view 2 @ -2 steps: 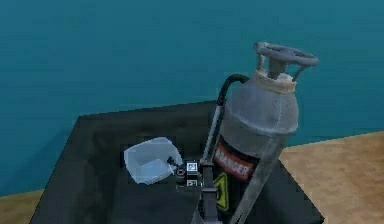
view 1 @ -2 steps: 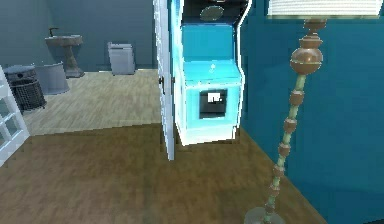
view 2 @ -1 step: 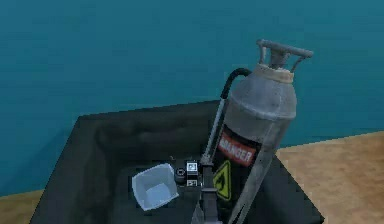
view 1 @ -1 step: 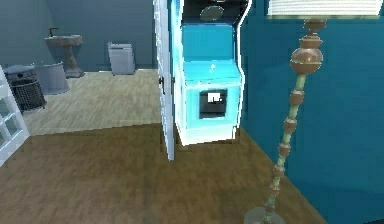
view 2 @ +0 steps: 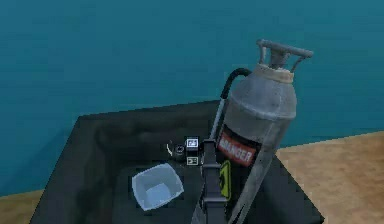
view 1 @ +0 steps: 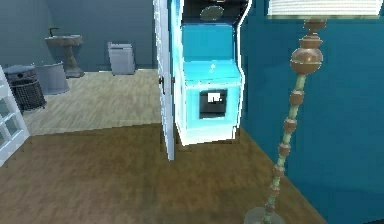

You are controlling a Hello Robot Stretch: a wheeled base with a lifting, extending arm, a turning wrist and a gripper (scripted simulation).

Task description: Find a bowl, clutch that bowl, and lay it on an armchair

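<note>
Resting on the dark surface (view 2: 100,150) near the fire extinguisher (view 2: 258,115), the pale squarish bowl (view 2: 157,188) looks light, rigid and smooth, so I judge its thin rim the best hold, though whether the gripper (view 2: 177,151) near it holds anything cannot be told.

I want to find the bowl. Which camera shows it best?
The arm side view: the bowl shows whole, near the gripper, against dark furniture. The forward view faces a floor lamp and a blue cabinet.
</note>
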